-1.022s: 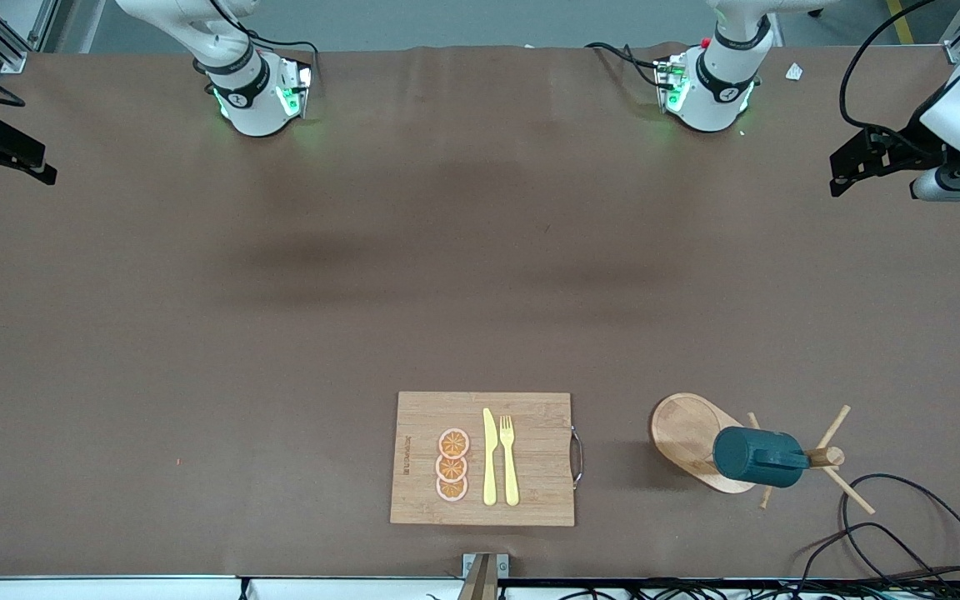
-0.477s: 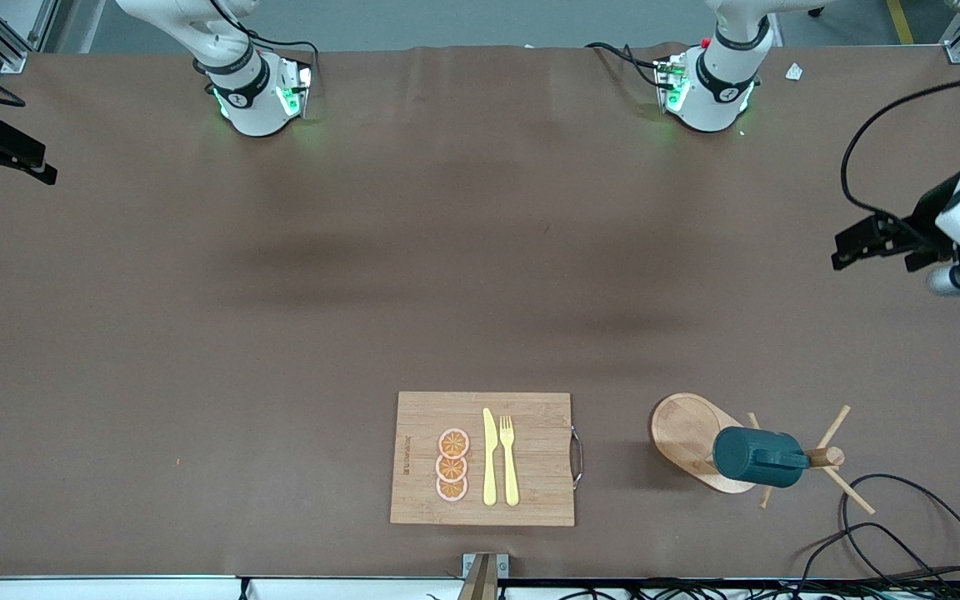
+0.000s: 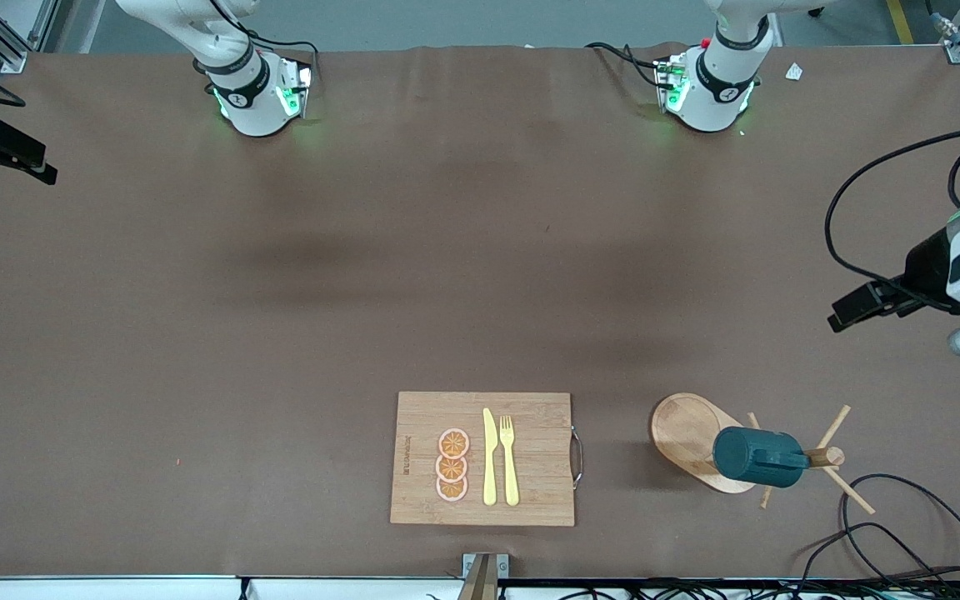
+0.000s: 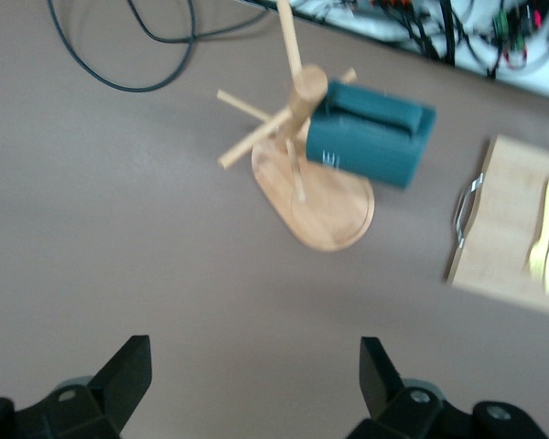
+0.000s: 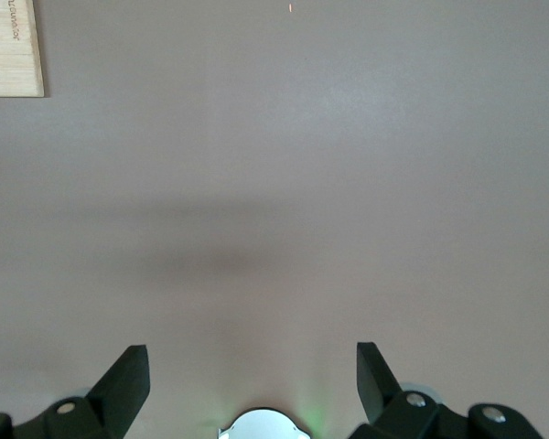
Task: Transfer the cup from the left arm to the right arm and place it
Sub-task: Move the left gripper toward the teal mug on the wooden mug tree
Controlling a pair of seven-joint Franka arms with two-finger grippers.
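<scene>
The dark teal cup (image 3: 757,457) hangs on its side on a peg of the wooden peg rack (image 3: 684,433), near the front camera toward the left arm's end of the table. In the left wrist view the cup (image 4: 371,137) and the rack (image 4: 320,197) show ahead of my open, empty left gripper (image 4: 253,366). The left gripper (image 3: 840,315) hovers over the table top at the left arm's end, apart from the rack. My right gripper (image 3: 17,167) waits open and empty over the right arm's end of the table, with mostly bare table under it in its wrist view (image 5: 253,366).
A wooden cutting board (image 3: 530,450) with a yellow knife (image 3: 489,457), a yellow fork (image 3: 509,458) and orange slices (image 3: 452,465) lies near the front edge, beside the rack. Black cables (image 3: 897,517) lie by the rack at the front corner.
The left arm has moved along the table's end toward the front camera, closer to the rack. The right arm, the cup and the board have not moved.
</scene>
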